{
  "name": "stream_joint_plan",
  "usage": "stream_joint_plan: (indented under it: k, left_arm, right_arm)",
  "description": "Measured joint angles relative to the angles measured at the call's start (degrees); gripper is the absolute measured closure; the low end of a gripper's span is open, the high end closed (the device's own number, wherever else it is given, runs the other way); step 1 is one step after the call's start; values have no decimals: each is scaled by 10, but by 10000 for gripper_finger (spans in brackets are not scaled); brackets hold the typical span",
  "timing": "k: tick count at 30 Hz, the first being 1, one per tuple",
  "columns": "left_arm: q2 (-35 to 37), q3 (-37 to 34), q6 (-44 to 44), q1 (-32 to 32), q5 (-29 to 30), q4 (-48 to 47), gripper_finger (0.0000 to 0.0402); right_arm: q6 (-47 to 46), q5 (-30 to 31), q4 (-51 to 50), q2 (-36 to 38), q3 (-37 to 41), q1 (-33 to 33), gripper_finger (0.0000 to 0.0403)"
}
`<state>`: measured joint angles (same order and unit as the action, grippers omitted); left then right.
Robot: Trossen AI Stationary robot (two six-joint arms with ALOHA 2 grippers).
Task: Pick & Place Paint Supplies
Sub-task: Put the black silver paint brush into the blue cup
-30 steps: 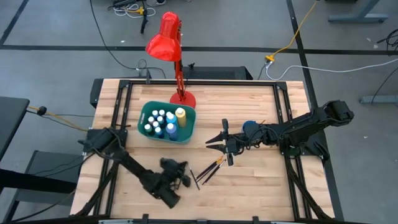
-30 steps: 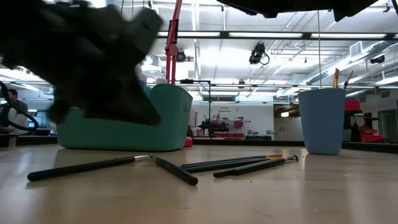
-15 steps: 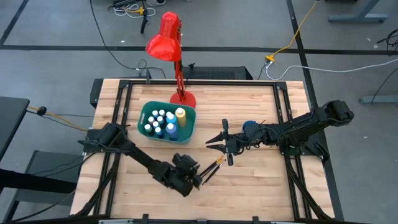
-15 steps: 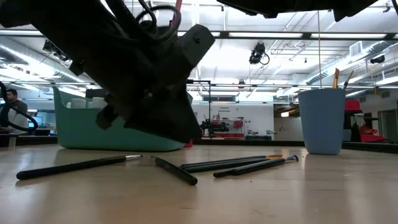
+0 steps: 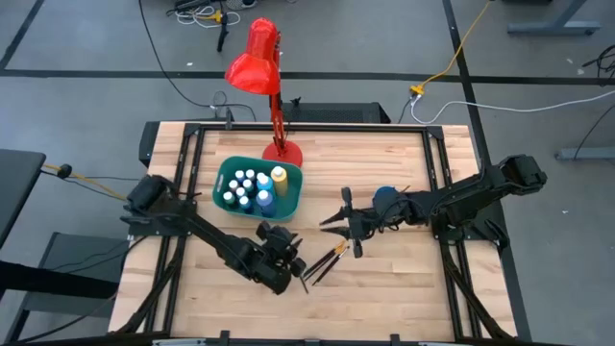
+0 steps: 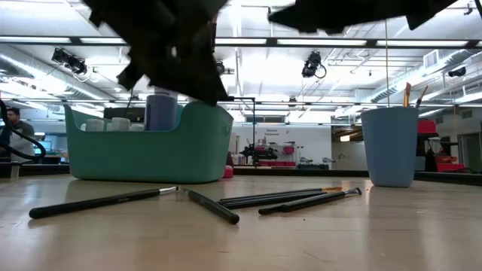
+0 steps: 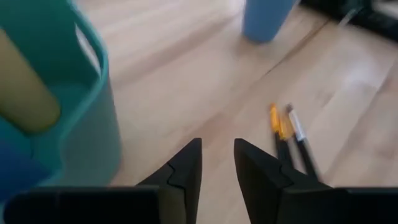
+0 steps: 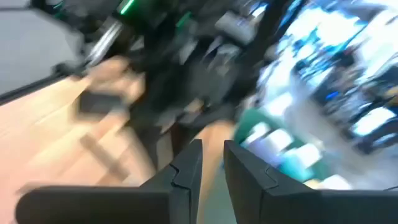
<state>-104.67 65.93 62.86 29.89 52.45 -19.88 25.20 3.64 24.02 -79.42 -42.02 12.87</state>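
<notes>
1. Pale wooden planks form the table (image 5: 404,279).
2. Slim dark brushes (image 6: 226,207) lie flat beside the rounded teal bin (image 5: 288,207) of bottles (image 5: 248,188).
3. Left gripper (image 7: 216,160) hangs slightly parted, empty.
4. Right gripper (image 8: 211,158) likewise.

Overhead, table-level and two wrist views.

Your right wrist view is smeared with blur; beyond the two fingers (image 8: 186,174) nothing reads clearly. In the low view the left gripper (image 6: 169,45) is cut off at twelve o'clock. The yellow bottle (image 7: 25,87) runs off at nine o'clock.
</notes>
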Motion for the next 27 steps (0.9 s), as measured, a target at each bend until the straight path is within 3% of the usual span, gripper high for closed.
stream_joint_plan:
  k: [7, 13, 18, 27]
  left_arm:
    - [43, -1, -45, -4, 34, -62, 317]
    - [44, 0, -93, -17, 43, -73, 328]
    - [44, 0, -103, -19, 26, -76, 339]
    - [44, 1, -111, -19, 44, -59, 361]
  right_arm:
    - [-101, -146, -121, 0, 0, 8, 322]
    - [-155, -138, -137, -24, 0, 35, 280]
    - [-192, -130, -130, -95, 0, 51, 245]
    - [-192, -137, -106, -192, 0, 52, 255]
